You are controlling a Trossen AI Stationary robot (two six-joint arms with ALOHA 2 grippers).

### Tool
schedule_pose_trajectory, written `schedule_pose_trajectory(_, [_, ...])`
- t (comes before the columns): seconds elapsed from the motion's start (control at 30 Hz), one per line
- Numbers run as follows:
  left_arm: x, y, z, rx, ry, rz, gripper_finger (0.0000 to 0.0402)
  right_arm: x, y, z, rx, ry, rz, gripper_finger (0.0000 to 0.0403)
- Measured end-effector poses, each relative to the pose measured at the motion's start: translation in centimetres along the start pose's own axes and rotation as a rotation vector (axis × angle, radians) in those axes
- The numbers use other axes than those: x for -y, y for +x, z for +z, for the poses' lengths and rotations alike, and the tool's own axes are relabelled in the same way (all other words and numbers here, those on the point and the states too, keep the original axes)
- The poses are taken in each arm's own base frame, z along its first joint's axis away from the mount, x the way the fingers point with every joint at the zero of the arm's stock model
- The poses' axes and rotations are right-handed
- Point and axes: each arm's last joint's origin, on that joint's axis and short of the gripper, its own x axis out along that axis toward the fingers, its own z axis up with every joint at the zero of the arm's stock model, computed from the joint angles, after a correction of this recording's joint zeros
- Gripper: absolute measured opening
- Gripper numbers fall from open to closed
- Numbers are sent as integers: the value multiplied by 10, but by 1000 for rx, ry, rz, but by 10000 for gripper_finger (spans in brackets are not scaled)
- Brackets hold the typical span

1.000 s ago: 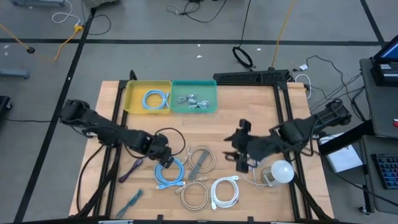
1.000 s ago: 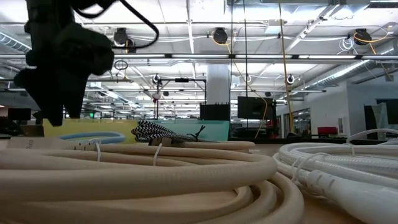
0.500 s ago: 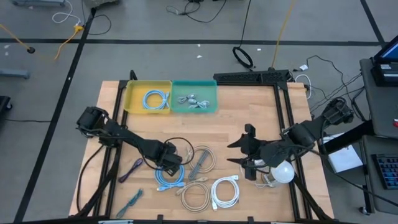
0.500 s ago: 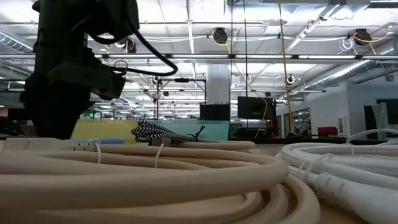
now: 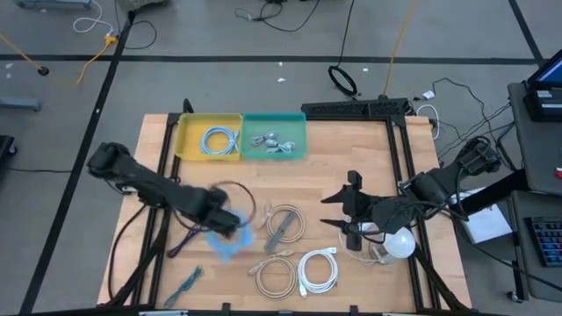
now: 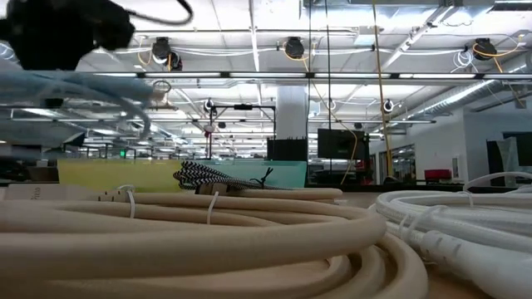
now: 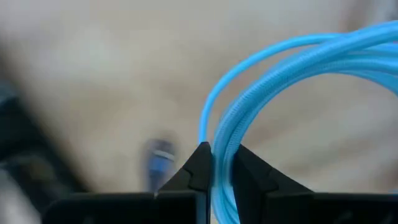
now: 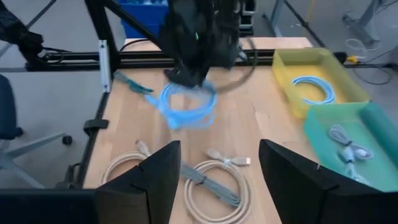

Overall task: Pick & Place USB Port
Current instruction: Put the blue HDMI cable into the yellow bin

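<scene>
Wooden surface (image 5: 351, 158) seen from above, with two bins at its upper edge: a yellow bin (image 5: 187, 140) already holding one blue coil, and a green bin (image 5: 299, 149) holding grey cables. Left arm, lower left of the high view: within the last second its fingers (image 7: 198, 169) have closed from wide apart to a narrow pinch on the blue cable coil (image 5: 230, 239). The coil, which lay flat on the surface half a second ago, now shows blurred under the left gripper (image 5: 224, 219) and appears lifted clear, as the low view suggests, where blue strands cross the upper left of the frame. This marks the change from grasp to carry; by likeness to its contents, the yellow bin is the probable target. Right arm, right of centre in the high view: the right gripper (image 5: 344, 215) waits with fingers half open and empty near the white bulb (image 5: 399, 242). Beige coils (image 5: 283, 224) and a white coil (image 5: 318, 270) lie untouched in the lower centre.
</scene>
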Motion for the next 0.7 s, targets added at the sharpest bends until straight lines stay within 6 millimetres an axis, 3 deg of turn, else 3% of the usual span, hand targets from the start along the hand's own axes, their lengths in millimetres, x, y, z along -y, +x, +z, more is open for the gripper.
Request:
schedule_pose_trajectory(0.13, [-35, -49, 15, 242, -201, 63, 34, 0, 0, 0, 5, -8, -10, 210])
schedule_pose_trajectory(0.27, [-67, -68, 45, 464, -394, -31, 34, 0, 0, 2, 25, 0, -23, 210])
schedule_pose_trajectory(0.53, [-125, -61, 120, 479, -557, 193, 34, 1, 0, 2, 37, 45, -53, 210])
schedule_pose_trajectory(0.7, [-155, -57, 166, 486, -562, 179, 34, 2, 3, 0, 51, 63, -90, 210])
